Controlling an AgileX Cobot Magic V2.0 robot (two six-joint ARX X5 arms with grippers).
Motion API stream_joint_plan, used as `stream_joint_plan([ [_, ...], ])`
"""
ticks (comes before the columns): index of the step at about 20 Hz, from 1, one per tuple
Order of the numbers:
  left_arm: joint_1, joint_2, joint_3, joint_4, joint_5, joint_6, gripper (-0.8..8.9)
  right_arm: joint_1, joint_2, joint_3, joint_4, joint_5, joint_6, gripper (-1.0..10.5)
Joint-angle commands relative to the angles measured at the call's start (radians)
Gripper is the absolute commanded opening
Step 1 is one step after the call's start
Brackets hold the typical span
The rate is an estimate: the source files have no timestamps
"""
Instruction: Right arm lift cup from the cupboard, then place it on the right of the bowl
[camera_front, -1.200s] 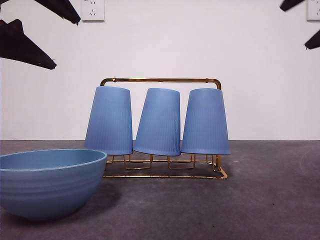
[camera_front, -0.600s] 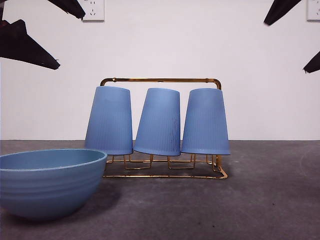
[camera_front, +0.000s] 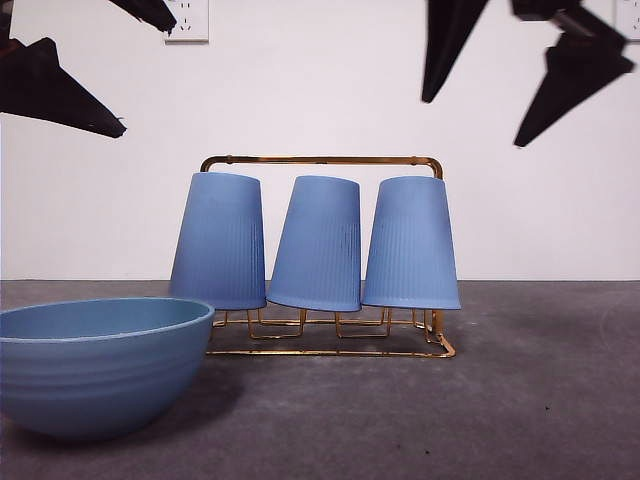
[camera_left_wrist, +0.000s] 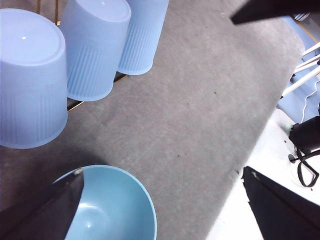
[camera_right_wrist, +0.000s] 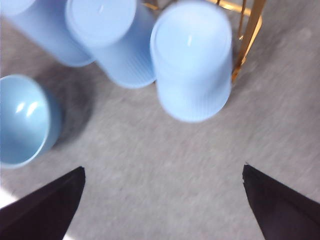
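I am holding the right gripper (camera_front: 480, 115) with jaws spread wide above the cup (camera_front: 411, 243), which is sitting upside down on the rack (camera_front: 320, 160), so the jaws can straddle it.

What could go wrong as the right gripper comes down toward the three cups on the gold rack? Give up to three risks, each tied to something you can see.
1. The cups sit close together; the open right gripper, above the right cup, might bump the tilted middle cup.
2. The cups hang inverted on the wire rack; a slanted lift may drag the light rack.
3. The bowl stands near the left cup, and a cup set down too close might bump it.
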Motion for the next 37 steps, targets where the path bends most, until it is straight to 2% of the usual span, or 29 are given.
stream_joint_plan([
  [1, -0.011, 0.01, 0.021, 0.008, 0.004, 0.0, 4.98, 0.026, 0.101, 0.121, -0.033, 0.045, 0.01, 5.1],
  [6, -0.023, 0.01, 0.021, 0.008, 0.004, 0.0, 4.98, 0.05, 0.307, 0.362, -0.169, 0.172, 0.028, 5.1],
  [8, -0.023, 0.01, 0.021, 0.01, 0.004, 0.0, 4.98, 0.053, 0.375, 0.43, -0.206, 0.196, 0.028, 5.1],
  [13, -0.023, 0.01, 0.021, 0.011, 0.004, 0.0, 4.98, 0.056, 0.48, 0.501, -0.211, 0.196, 0.039, 5.1],
  [20, -0.023, 0.011, 0.021, 0.025, 0.003, 0.0, 4.98, 0.06, 0.543, 0.51, -0.212, 0.211, 0.048, 5.0],
  [29, -0.023, 0.011, 0.021, 0.026, 0.003, 0.0, 4.99, 0.061, 0.56, 0.511, -0.227, 0.222, 0.048, 2.2],
  [37, -0.023, 0.011, 0.021, 0.026, 0.003, -0.005, 4.98, 0.063, 0.534, 0.581, -0.294, 0.225, 0.046, 2.1],
])
